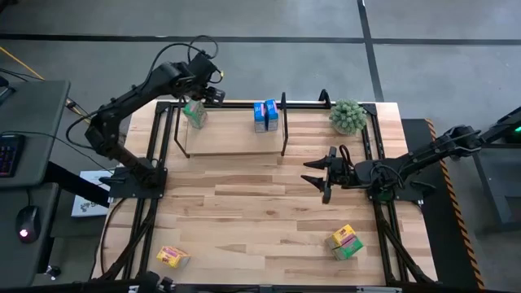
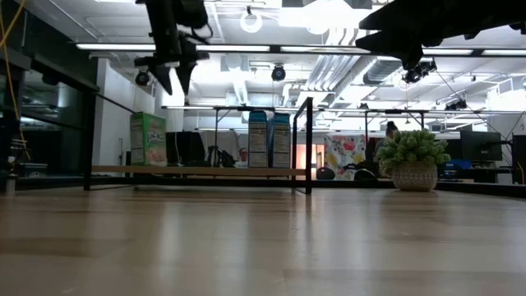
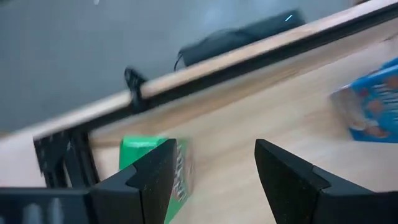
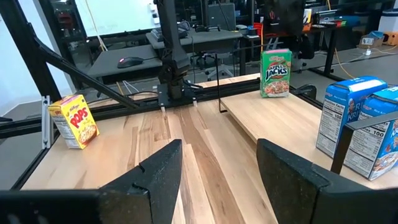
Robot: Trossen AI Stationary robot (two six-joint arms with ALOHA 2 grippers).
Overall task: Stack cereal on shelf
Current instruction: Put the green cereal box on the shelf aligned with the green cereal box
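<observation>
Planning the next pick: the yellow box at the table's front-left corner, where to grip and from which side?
My call: the left gripper comes from straight above. The yellow box stands upright and skewed, with free table around it. Rotate the wrist to match, then pinch its two long edges mid-length.

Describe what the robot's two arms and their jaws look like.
Both arms are dark, jointed and slim, with black cables looping along them. The left gripper and right gripper each end in two matte black, wedge-shaped jaws with angled inner faces. A small green light glows far up the right arm. No markings are readable.
</observation>
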